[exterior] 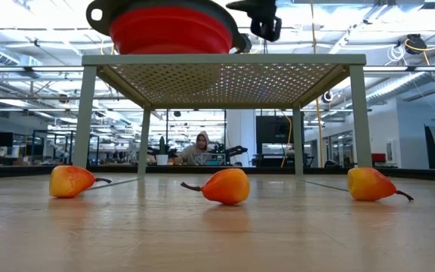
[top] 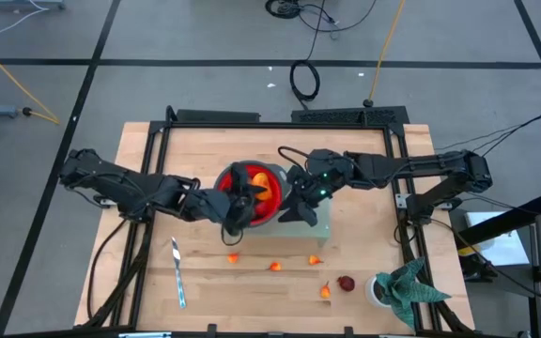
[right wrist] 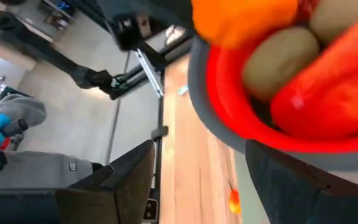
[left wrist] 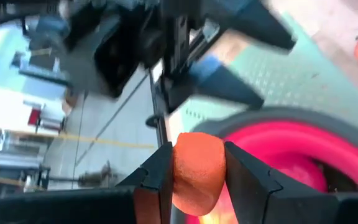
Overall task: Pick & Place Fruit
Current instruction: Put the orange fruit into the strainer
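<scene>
On the left of the wooden worktop (top: 148, 141) we see the left arm reaching toward the centre, its left end effector (left wrist: 196, 171) closed on an orange fruit piece (left wrist: 196, 171) just over the rim of the red bowl (top: 238, 178). Below it on the boards lies a silver knife (top: 177, 272), apart from the fruit.

At the centre, the red bowl sits on a pale green perforated stand (exterior: 225, 68), and through the right wrist view we find it already holding a brownish-green kiwi (right wrist: 278, 59), a longer red-orange piece (right wrist: 334, 84) and another orange piece (right wrist: 247, 18).

Just right of the bowl hangs the right end effector (top: 299, 202), its fingers spread apart with nothing between them, beside the bowl's rim.

Along the front of the worktop we count small orange pear-like fruits (exterior: 226, 186) lying well apart, and farther right a dark red round fruit (top: 346, 283), near a green leafy plant (top: 407, 286) at the right corner.
</scene>
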`<state>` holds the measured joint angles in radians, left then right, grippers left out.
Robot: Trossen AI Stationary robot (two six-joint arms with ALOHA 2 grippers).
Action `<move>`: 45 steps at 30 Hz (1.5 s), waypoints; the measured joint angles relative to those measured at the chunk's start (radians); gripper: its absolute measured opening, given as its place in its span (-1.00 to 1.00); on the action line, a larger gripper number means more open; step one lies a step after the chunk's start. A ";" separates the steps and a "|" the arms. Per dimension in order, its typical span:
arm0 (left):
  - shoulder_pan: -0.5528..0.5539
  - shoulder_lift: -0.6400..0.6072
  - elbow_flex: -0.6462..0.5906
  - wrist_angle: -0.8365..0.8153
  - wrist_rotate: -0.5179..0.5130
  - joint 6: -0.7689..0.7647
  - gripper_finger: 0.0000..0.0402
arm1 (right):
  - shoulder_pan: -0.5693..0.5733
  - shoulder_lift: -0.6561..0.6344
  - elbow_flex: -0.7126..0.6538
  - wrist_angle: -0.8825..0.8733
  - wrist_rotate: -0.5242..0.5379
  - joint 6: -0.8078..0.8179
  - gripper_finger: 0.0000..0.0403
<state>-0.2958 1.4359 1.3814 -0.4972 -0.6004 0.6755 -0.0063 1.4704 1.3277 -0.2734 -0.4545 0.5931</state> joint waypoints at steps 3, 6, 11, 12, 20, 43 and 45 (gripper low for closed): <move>0.009 -0.006 -0.001 -0.041 -0.018 -0.062 -0.43 | 0.003 0.000 0.000 -0.053 0.000 -0.004 0.17; 0.017 -0.010 -0.001 -0.084 -0.017 -0.150 -0.43 | 0.019 -0.004 0.000 -0.083 0.002 -0.027 0.10; 0.033 -0.014 -0.001 -0.142 -0.011 -0.300 -0.43 | 0.062 -0.011 0.000 -0.086 0.005 -0.111 -0.11; 0.036 -0.014 -0.001 -0.156 -0.001 -0.334 -0.43 | 0.070 -0.013 0.000 -0.090 0.005 -0.126 -0.16; 0.078 -0.013 -0.001 -0.235 0.152 -0.577 -0.43 | 0.104 -0.015 0.001 -0.098 0.009 -0.232 -0.71; 0.211 -0.013 0.186 -0.525 0.438 -1.010 -0.43 | 0.164 -0.101 0.000 -0.142 0.353 -0.606 -1.00; 0.229 -0.012 0.186 -0.534 0.444 -1.027 -0.43 | 0.177 -0.108 0.000 -0.152 0.379 -0.619 -1.00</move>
<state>-0.0670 1.4234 1.5677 -1.0309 -0.1566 -0.3512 0.1711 1.3623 1.3277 -0.4259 -0.0753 -0.0256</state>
